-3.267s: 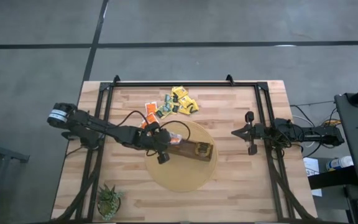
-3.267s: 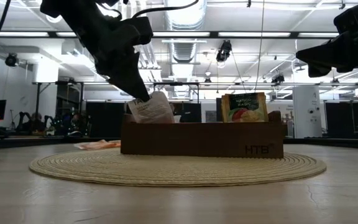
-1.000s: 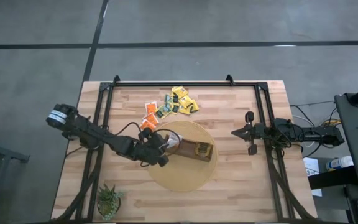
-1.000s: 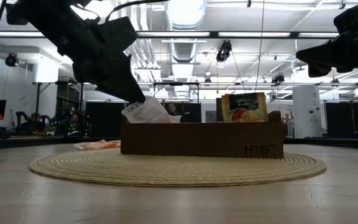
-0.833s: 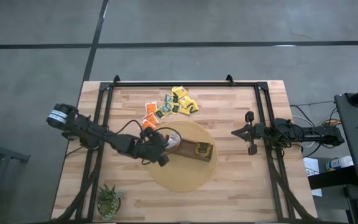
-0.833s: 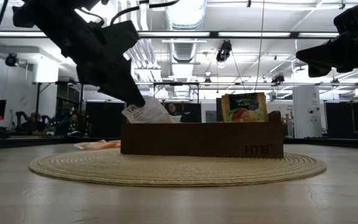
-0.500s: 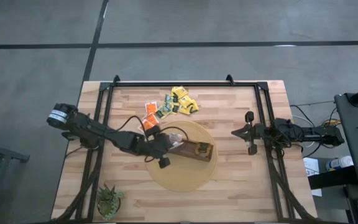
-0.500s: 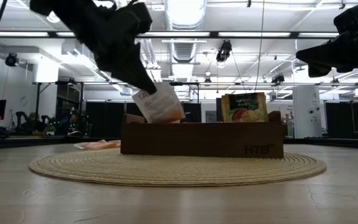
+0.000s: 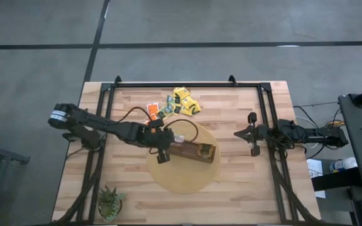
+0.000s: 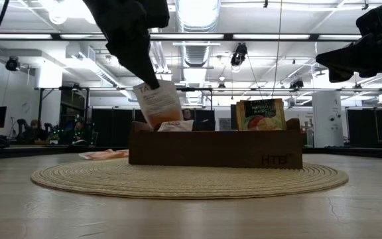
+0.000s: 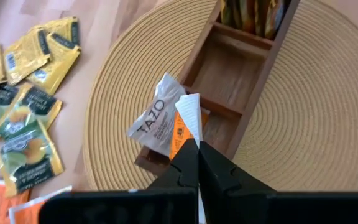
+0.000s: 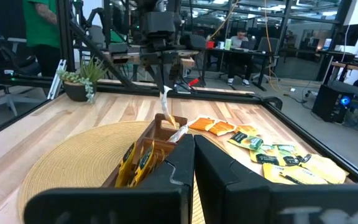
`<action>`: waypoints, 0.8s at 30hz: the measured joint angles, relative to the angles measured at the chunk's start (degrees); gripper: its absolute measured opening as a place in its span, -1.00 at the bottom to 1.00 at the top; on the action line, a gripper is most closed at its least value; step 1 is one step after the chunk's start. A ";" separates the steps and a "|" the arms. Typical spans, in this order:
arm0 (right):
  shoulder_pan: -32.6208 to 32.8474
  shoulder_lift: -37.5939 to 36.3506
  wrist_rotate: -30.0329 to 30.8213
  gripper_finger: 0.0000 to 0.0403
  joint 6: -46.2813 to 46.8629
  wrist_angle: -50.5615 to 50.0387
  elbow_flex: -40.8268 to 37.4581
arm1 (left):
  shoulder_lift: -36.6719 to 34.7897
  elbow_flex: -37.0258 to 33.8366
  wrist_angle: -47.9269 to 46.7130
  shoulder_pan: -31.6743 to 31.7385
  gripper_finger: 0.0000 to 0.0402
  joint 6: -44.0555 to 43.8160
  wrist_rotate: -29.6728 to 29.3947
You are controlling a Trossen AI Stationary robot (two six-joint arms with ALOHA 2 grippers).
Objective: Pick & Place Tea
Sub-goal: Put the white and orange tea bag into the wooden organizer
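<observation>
Wooden table [image 9: 231, 182] bearing a round woven mat [image 9: 181, 179] and a long brown box [image 10: 215, 147]. Left gripper [image 10: 144, 78] above the box's end compartment, fingers [image 11: 187, 163] clamped on the top corner of a white-and-orange sachet [image 10: 158, 103], which hangs nearly upright, tilted slightly, lower edge at the box rim beside a second white sachet [image 11: 156, 118]. Right gripper [image 9: 251, 134], fingers together, waits at the right side; loose sachets [image 9: 180, 104] lie beyond the mat.

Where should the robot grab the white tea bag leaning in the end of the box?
Probably by its top edge, coming straight down from above. The white sachet leans in the box's end compartment with its upper part sticking above the walls, so only that edge is free.
</observation>
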 joint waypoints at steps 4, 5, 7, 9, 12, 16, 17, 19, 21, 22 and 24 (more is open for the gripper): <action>0.00 0.04 0.00 -0.96 0.00 0.00 0.00 | 0.00 0.23 -0.01 2.11 -1.00 2.36 4.20; 0.01 0.04 0.00 -0.96 0.00 0.00 0.00 | 0.02 0.09 0.00 2.57 -1.00 2.70 5.16; -0.01 0.04 0.00 -0.96 0.00 -0.01 0.00 | 0.33 -0.16 -0.03 3.36 -1.00 3.11 6.85; -0.01 0.04 0.00 -0.96 0.00 0.00 0.00 | 1.17 -0.15 -0.18 3.80 -1.00 3.56 7.63; 0.01 0.02 0.00 -0.96 0.00 0.02 0.00 | 3.63 0.71 -0.56 4.10 -1.00 4.45 8.58; 0.01 -0.07 -0.02 -0.96 0.00 -0.02 0.00 | 7.98 3.29 -2.20 4.51 -1.00 7.08 10.26; 0.01 -0.07 -0.02 -0.96 0.00 -0.04 0.00 | 9.12 4.28 -3.42 4.67 -1.00 7.37 10.18; -0.01 -0.07 -0.01 -0.96 0.00 0.00 0.00 | 11.41 6.72 -6.25 5.21 -1.00 8.12 10.13; 0.00 -0.03 -0.01 -0.96 0.00 -0.02 0.00 | 13.58 9.42 -8.86 5.51 -1.00 8.75 8.72; -0.01 0.02 0.02 -0.96 0.00 -0.01 0.00 | 14.81 10.81 -9.94 5.60 -1.00 9.30 6.76; 0.01 0.02 -0.02 -0.96 0.00 -0.04 0.00 | 16.82 13.59 -10.78 5.61 -1.00 10.28 2.21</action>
